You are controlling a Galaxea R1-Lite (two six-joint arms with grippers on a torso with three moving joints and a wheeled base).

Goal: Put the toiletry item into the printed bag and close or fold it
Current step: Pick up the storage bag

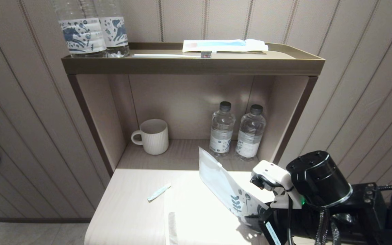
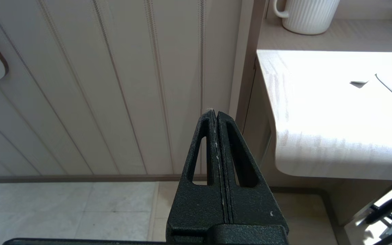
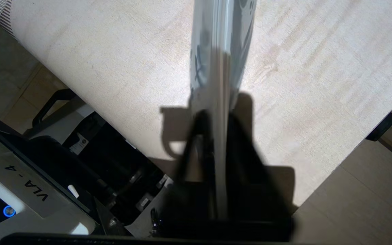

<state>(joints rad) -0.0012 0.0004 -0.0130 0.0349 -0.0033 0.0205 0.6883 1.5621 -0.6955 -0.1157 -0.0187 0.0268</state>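
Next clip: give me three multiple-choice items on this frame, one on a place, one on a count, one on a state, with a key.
1. Where is the mug?
A. top tray
B. lower shelf
C. floor

2. How many bottles stand beside the mug?
A. two
B. one
C. four

3. What is the right claw doing?
A. hanging open
B. shut on nothing
C. shut on the bag

Key: 1 B, it stands in the shelf's left corner. 2 A, one bottle and another stand together. 3 C, the bag's printed end sits between its fingers, the rest lifted off the table.
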